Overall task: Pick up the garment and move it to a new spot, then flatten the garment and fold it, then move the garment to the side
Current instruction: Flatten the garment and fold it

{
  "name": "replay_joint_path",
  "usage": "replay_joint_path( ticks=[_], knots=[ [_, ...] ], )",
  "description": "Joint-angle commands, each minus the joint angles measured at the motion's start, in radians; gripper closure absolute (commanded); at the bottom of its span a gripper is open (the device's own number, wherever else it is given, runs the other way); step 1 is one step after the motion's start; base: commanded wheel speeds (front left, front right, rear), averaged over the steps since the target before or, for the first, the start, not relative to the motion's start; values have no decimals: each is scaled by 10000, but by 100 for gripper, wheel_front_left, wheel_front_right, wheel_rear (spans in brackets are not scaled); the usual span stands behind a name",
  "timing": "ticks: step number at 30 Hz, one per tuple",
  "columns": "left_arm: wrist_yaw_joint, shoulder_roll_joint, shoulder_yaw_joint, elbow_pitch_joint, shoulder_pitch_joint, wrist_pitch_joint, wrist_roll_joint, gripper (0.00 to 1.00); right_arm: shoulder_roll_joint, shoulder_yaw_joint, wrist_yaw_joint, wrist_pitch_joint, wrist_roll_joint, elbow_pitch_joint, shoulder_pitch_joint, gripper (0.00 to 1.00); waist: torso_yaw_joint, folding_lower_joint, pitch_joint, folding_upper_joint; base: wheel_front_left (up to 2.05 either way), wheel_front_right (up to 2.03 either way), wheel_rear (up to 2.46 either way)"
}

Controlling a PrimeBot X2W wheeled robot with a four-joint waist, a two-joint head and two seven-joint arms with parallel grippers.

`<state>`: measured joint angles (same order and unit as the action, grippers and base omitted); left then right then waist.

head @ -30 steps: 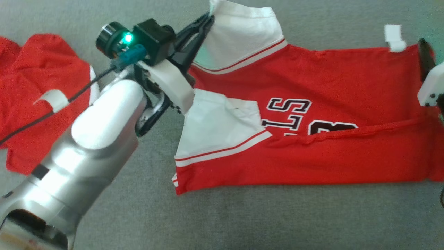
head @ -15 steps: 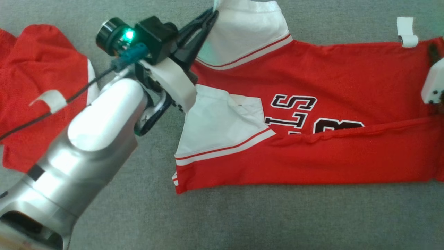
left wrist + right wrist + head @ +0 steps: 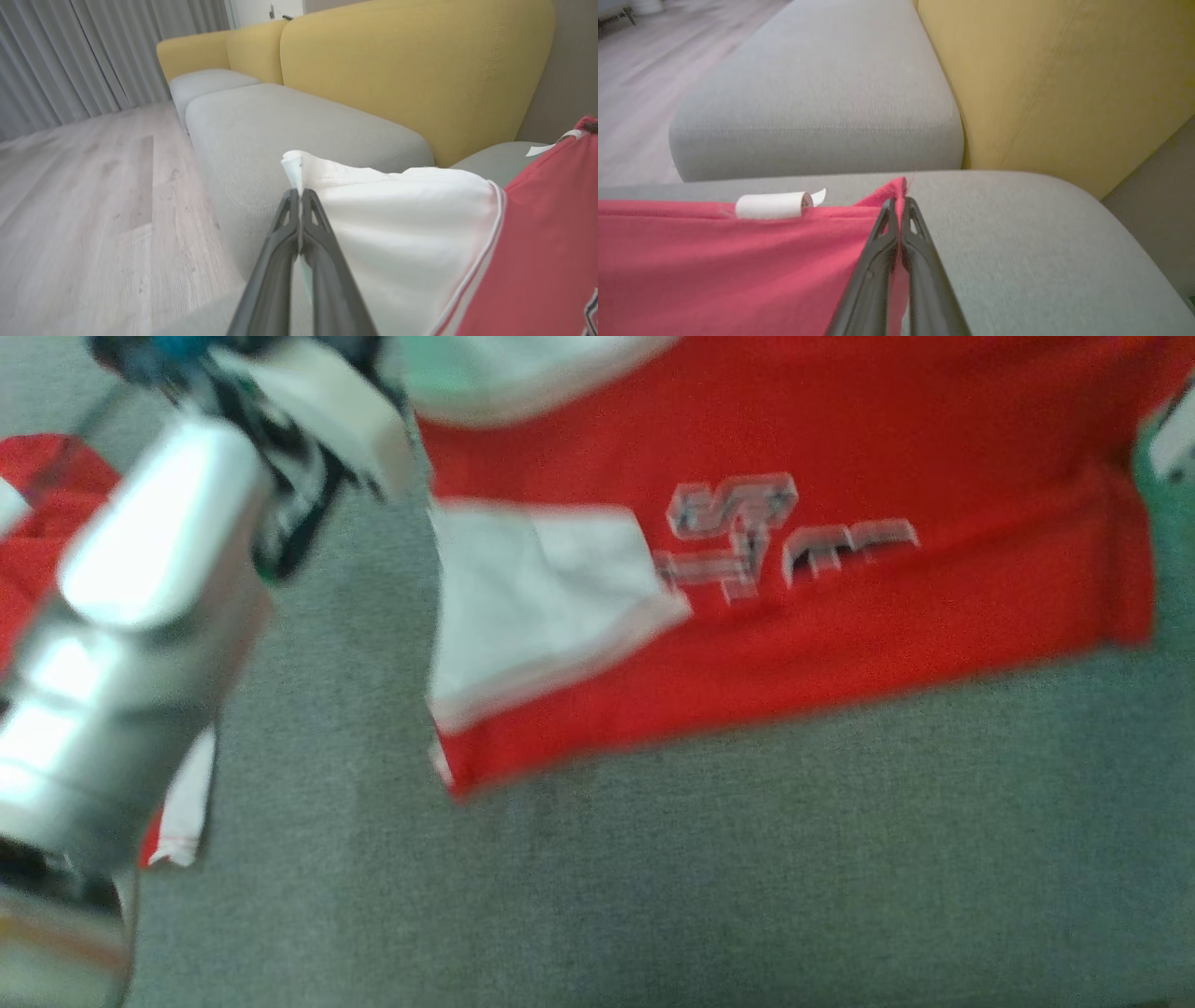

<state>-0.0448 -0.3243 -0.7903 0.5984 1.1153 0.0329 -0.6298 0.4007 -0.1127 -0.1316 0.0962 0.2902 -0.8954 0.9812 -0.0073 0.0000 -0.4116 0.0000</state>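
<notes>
The garment [image 3: 840, 429] is a red jersey with white sleeves and dark lettering, spread across the grey seat; the head view is blurred. In the left wrist view my left gripper [image 3: 299, 193] is shut on the edge of a white sleeve [image 3: 397, 224], with the red body [image 3: 551, 233] to its right. My left forearm [image 3: 140, 616] fills the left of the head view. In the right wrist view my right gripper [image 3: 900, 200] is shut on a corner of the red hem [image 3: 738, 261], beside a rolled white tag [image 3: 770, 205].
A second red garment [image 3: 37, 513] lies at the far left, partly behind my left arm. The grey sofa seat [image 3: 747, 859] stretches toward me. Yellow backrests [image 3: 397, 70], more grey cushions [image 3: 289, 126] and a wooden floor [image 3: 70, 186] lie beyond.
The right gripper has shut on the garment's red hem corner. The head view has shifted and blurred, so the camera is moving. The left gripper still holds the sleeve.
</notes>
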Motion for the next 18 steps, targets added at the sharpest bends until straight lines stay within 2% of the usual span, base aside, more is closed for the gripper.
replay_joint_path(
  ticks=[1,9,13,18],
  knots=[
    [-12,-434,478,102,924,221,184,100,55,-204,9,-226,202,434,433,100,-124,0,-137,0,0,0,0],
    [-164,60,209,2039,2170,1319,815,100,-9,-921,9,-910,1167,519,1022,100,-197,0,-260,0,0,0,0],
    [-345,347,-4,2698,2005,1710,860,100,169,-1523,9,-954,1665,380,709,100,-38,0,-32,0,0,0,0],
    [-607,474,-397,3046,1333,1949,868,100,721,-2349,9,-738,2585,447,-64,100,269,0,351,0,0,0,0]
  ],
)
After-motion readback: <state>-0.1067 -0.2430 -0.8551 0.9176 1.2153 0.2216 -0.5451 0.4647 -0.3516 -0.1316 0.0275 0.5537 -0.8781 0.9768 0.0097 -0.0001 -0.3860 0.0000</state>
